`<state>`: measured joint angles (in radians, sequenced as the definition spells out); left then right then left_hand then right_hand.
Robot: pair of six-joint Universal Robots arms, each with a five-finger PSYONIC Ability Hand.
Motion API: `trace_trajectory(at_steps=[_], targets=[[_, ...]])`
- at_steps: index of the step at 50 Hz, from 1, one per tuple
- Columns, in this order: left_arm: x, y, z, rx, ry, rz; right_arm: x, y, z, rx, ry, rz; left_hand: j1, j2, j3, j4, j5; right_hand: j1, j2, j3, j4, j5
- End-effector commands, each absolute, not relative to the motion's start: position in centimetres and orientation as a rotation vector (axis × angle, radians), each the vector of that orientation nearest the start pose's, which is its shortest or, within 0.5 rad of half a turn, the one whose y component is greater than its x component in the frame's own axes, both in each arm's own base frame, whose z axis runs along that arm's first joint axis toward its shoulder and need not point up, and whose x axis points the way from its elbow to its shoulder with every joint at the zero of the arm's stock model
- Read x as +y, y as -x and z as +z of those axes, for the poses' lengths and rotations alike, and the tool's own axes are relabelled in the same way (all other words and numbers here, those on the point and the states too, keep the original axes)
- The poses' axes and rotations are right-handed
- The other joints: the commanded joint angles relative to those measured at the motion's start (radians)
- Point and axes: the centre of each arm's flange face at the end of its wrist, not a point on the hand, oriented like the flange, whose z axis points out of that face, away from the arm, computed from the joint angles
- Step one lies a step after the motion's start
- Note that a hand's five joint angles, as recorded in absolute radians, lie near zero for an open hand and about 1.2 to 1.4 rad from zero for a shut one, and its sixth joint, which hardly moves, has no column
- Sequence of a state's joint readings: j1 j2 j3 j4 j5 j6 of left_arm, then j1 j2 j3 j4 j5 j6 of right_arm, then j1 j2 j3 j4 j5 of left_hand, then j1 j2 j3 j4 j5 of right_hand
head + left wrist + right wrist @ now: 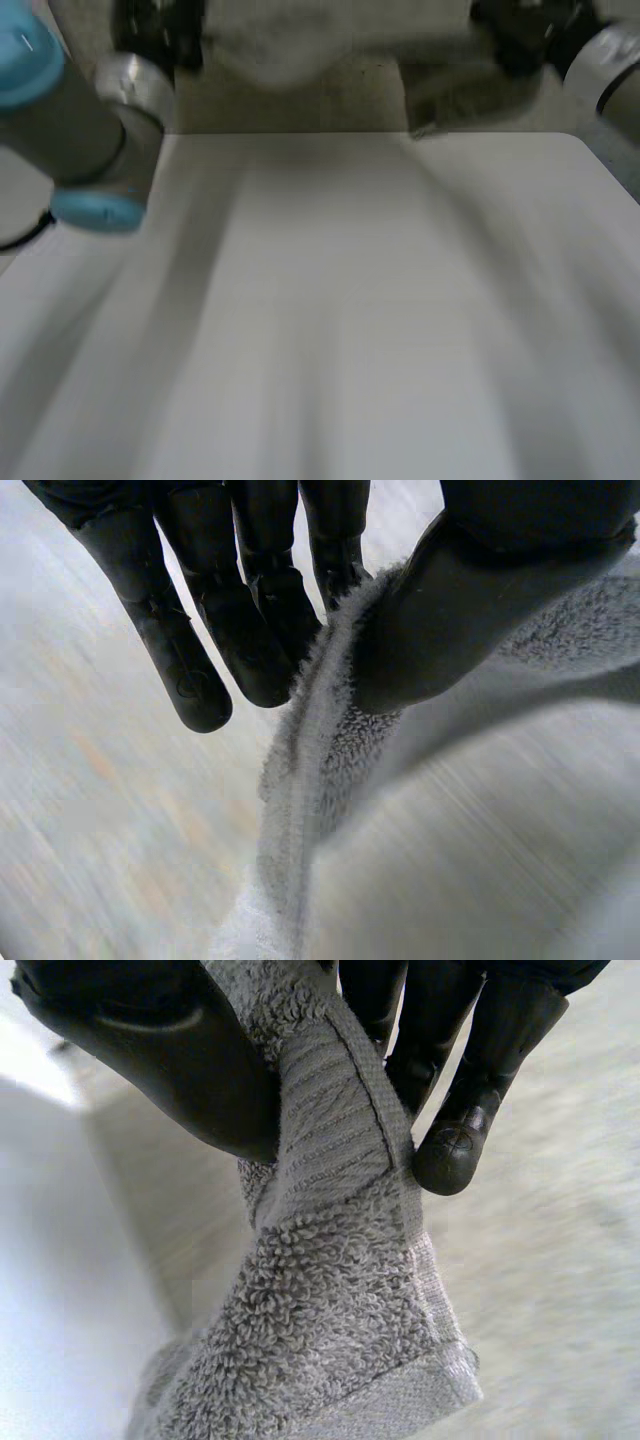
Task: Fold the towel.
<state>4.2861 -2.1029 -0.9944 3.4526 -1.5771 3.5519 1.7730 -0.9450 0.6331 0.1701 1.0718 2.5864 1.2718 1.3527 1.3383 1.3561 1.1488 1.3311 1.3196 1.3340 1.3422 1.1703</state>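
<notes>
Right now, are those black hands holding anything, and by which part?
Yes, both hold the grey towel. The left hand pinches its fluffy edge against the thumb; the right hand pinches the woven band at its hemmed edge.

One towel (pixel 320 1350); one table (pixel 350 320); two hands: left robot hand (pixel 205 630), right robot hand (pixel 150 1050).

- I see a white table (pixel 400 300) across most of my head view, soft grey shadow bands running along its top.
- Its far right corner looks rounded.
- Beyond the far edge I see dull beige floor (pixel 365 100).
</notes>
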Motion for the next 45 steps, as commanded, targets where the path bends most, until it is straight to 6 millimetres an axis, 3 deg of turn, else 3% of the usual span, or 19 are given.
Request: trace_trajectory(at_steps=[1, 2, 3, 4, 5, 6, 9, 10, 12, 17, 25, 32, 45], targets=[[-34.3, 29.3, 20.7, 2.008, -0.911, -2.248, -37.9, -26.1, 24.8, 1.788, 1.542, -2.013, 0.124, 0.044, 0.058, 0.04, 0.073, 0.065, 0.077, 0.062, 0.054, 0.051], [-34.0, 29.2, 18.9, 2.058, -0.938, -2.194, -37.6, -26.1, 23.0, 1.823, 1.578, -1.952, 0.124, 0.044, 0.058, 0.04, 0.073, 0.065, 0.077, 0.062, 0.054, 0.051], [-34.0, 29.2, 18.8, 2.058, -0.938, -2.193, -37.6, -26.1, 23.0, 1.823, 1.578, -1.952, 0.124, 0.044, 0.058, 0.04, 0.073, 0.065, 0.077, 0.062, 0.054, 0.051], [-33.7, 29.0, 17.3, 2.101, -0.958, -2.143, -37.2, -25.9, 21.3, 1.859, 1.606, -1.893, 0.124, 0.044, 0.058, 0.04, 0.073, 0.065, 0.077, 0.062, 0.054, 0.051], [-33.7, 29.0, 17.2, 2.102, -0.958, -2.142, -37.2, -25.9, 21.3, 1.86, 1.606, -1.892, 0.124, 0.044, 0.058, 0.04, 0.073, 0.065, 0.077, 0.062, 0.054, 0.051], [-33.3, 28.9, 16.1, 2.127, -0.975, -2.105, -36.9, -25.8, 19.9, 1.883, 1.641, -1.841, 0.081, 0.0, 0.015, -0.003, 0.03, 0.065, 0.077, 0.062, 0.054, 0.051], [-32.7, 28.6, 14.8, 2.15, -1.004, -2.051, -36.4, -25.3, 18.5, 1.922, 1.693, -1.789, -0.27, -0.351, -0.336, -0.354, -0.321, 0.065, 0.077, 0.062, 0.054, 0.051], [-32.3, 28.5, 14.4, 2.146, -1.026, -2.026, -36.2, -24.9, 18.5, 1.94, 1.705, -1.783, -0.466, -0.547, -0.533, -0.55, -0.518, 0.065, 0.077, 0.062, 0.054, 0.051], [-32.1, 28.4, 14.2, 2.131, -1.047, -2.01, -35.8, -24.8, 18.7, 1.953, 1.706, -1.772, -0.59, -0.671, -0.657, -0.675, -0.642, 0.065, 0.077, 0.062, 0.054, 0.051], [-32.0, 27.9, 14.2, 2.087, -1.076, -1.982, -34.5, -24.2, 20.8, 1.952, 1.694, -1.783, -0.796, -0.877, -0.863, -0.881, -0.848, 0.065, 0.077, 0.062, 0.054, 0.051], [-31.9, 27.6, 13.1, 2.082, -1.075, -1.974, -33.3, -22.7, 20.8, 2.03, 1.663, -1.695, -1.019, -1.1, -1.086, -1.104, -1.071, 0.065, 0.077, 0.062, 0.054, 0.051], [-31.7, 27.5, 12.6, 2.051, -1.062, -2.004, -33.8, -21.4, 20.5, 2.108, 1.571, -1.671, -1.041, -1.122, -1.107, -1.125, -1.092, 0.065, 0.077, 0.062, 0.054, 0.051], [-31.0, 27.0, 11.6, 2.059, -1.141, -1.953, -34.6, -21.3, 20.1, 2.134, 1.469, -1.684, -1.014, -1.095, -1.081, -1.099, -1.066, 0.065, 0.077, 0.062, 0.054, 0.051]])
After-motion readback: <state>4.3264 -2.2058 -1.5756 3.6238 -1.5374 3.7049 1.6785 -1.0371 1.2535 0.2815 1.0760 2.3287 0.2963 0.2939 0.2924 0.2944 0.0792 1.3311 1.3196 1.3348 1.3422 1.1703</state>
